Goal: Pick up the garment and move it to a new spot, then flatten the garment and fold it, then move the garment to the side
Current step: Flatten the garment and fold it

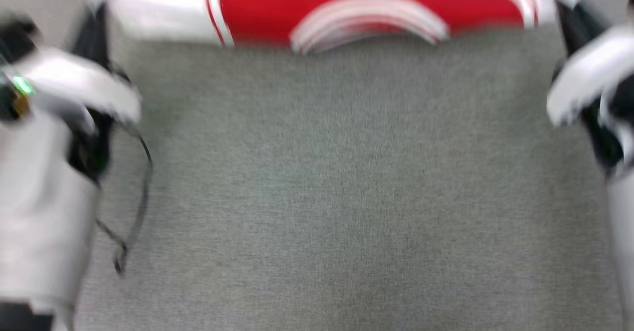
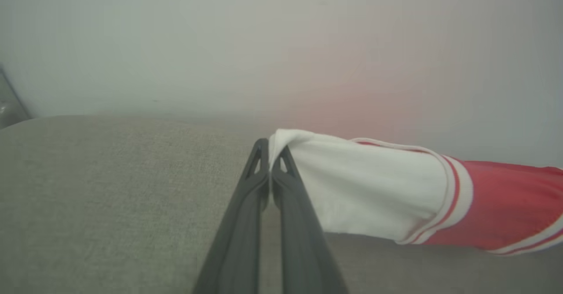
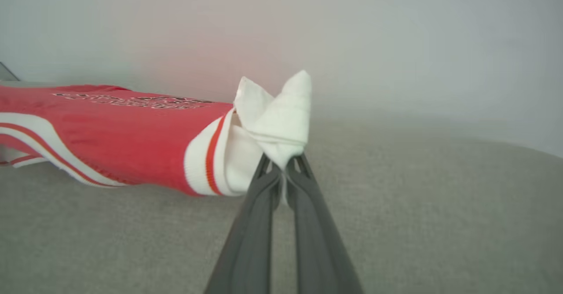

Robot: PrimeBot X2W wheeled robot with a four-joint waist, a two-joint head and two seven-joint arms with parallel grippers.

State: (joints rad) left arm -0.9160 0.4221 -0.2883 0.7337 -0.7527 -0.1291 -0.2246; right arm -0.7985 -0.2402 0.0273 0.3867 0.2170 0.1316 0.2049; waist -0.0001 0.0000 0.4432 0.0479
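The garment [image 1: 257, 9] is showing bright red on the body, w/ white sleeves [image 2: 374, 184]. The trim [image 1: 366, 19] at collar & sleeve seams is running in red-and-white stripes. The lettering [image 3: 132, 100] is looking dark w/ pale edges, but blurred. The surface [image 1: 327, 197] is showing grey, in a fine speckled weave. Fingers of left gripper [image 2: 272, 146] & right gripper [image 3: 282, 159] are appearing dark grey, matte. The left forearm [image 1: 39, 212] is showing pale grey-white; a small green light [image 1: 21, 84] is glowing on it. The wall [image 2: 176, 43] is looking pale grey w/ a faint pink tint.
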